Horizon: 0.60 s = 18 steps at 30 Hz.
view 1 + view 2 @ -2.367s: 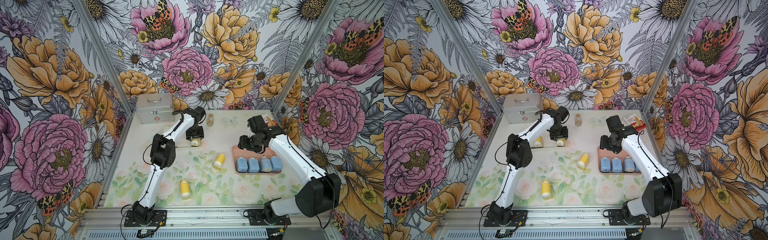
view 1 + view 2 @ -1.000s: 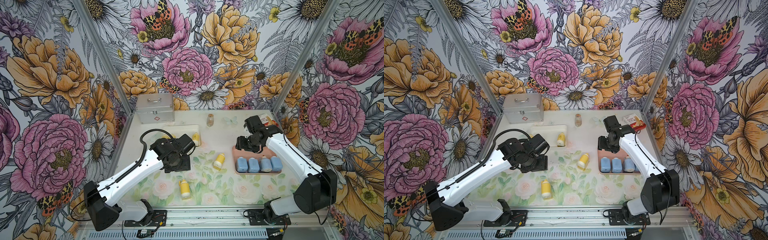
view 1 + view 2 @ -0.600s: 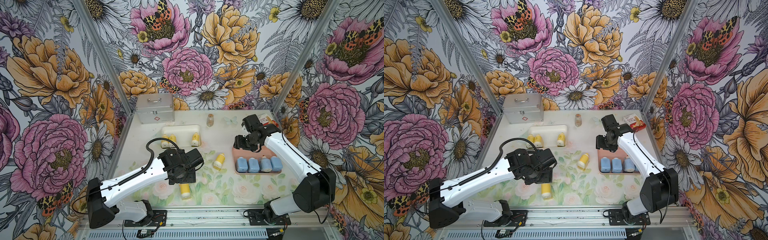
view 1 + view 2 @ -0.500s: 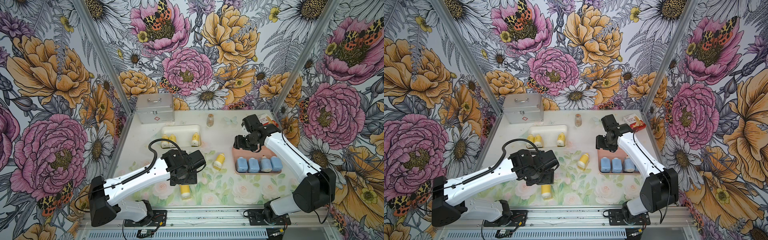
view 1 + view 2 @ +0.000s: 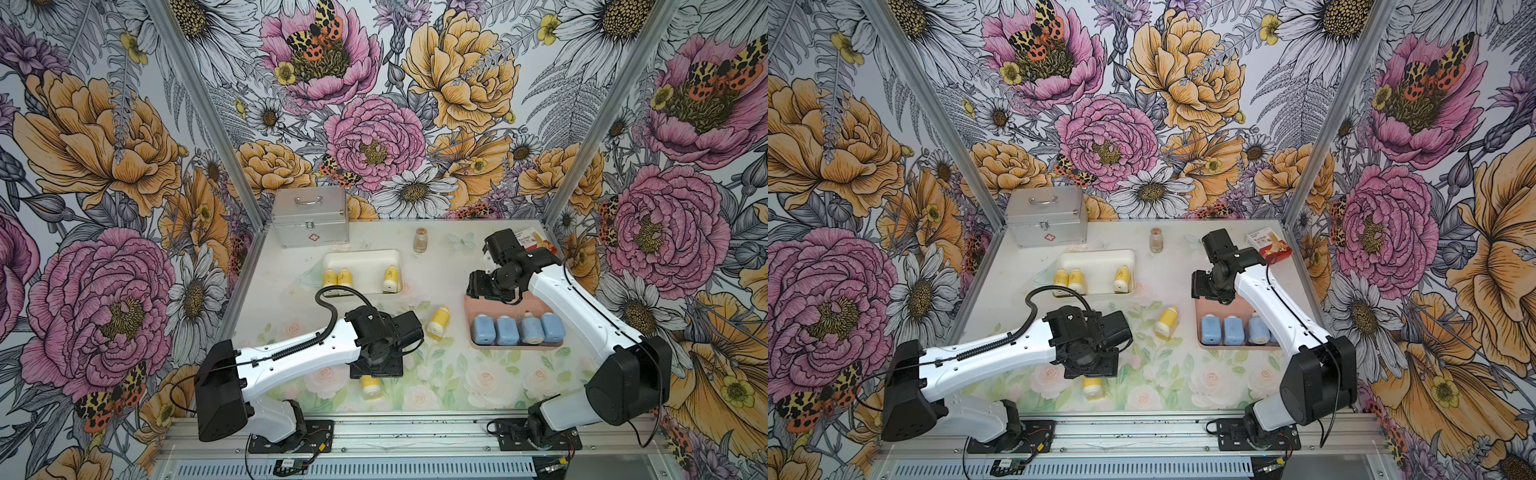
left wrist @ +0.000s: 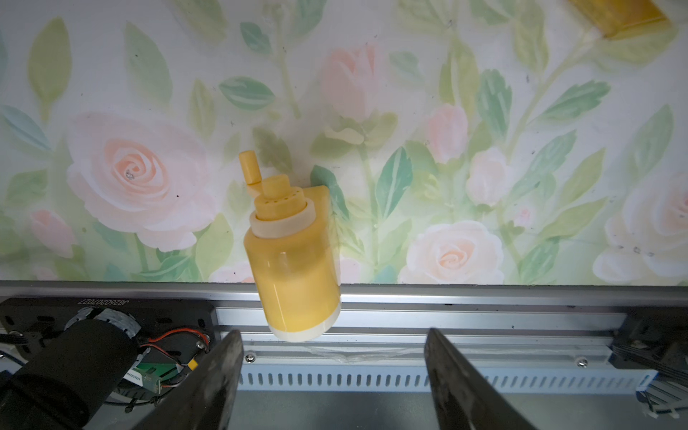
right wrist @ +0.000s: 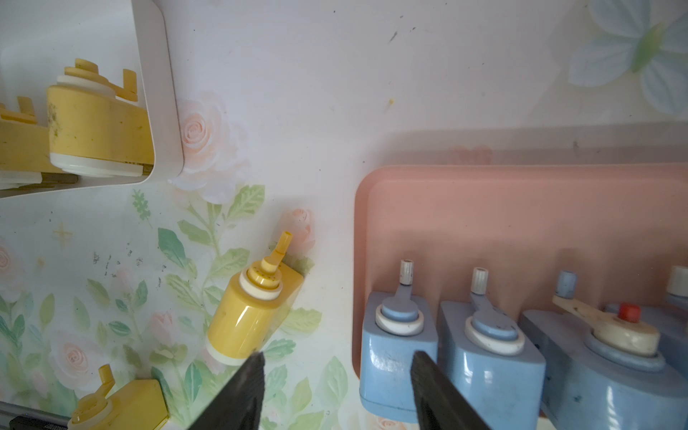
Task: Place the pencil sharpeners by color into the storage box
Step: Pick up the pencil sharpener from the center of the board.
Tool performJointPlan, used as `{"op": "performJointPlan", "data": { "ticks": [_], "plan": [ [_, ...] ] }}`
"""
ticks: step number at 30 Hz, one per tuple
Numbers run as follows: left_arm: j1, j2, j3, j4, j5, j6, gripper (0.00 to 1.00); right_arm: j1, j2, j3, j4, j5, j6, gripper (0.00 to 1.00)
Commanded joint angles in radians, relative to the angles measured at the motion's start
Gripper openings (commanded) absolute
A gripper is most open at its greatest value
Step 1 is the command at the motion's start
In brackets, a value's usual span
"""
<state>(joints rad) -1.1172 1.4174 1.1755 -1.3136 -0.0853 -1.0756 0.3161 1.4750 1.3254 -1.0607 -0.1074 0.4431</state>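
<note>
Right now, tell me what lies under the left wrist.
A yellow sharpener on the mat. In both top views the wrist covers its neck end; the left wrist view shows it whole.

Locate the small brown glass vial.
In both top views the vial stands near the back wall, right of the silver case, behind the cream tray.

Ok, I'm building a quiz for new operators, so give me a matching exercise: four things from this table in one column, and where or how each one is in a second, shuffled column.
Column one
1. cream tray
2. pink tray
3. left gripper
4. glass vial

Column two
A. holds four blue sharpeners
B. open, just above a lying yellow sharpener
C. upright near the back wall
D. holds three yellow sharpeners

Pairs: 1-D, 2-A, 3-B, 4-C
</note>
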Motion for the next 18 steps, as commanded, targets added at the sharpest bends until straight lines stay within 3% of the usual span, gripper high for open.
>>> {"op": "performJointPlan", "data": {
  "ticks": [1, 18],
  "plan": [
    [0.011, -0.001, -0.044, 0.034, 0.013, -0.028, 0.77, 0.008, 0.018, 0.029, 0.011, 0.002, -0.017, 0.64],
    [0.074, 0.012, -0.161, 0.129, 0.063, -0.004, 0.75, 0.01, 0.031, 0.04, 0.011, 0.005, -0.014, 0.64]
  ]
}}
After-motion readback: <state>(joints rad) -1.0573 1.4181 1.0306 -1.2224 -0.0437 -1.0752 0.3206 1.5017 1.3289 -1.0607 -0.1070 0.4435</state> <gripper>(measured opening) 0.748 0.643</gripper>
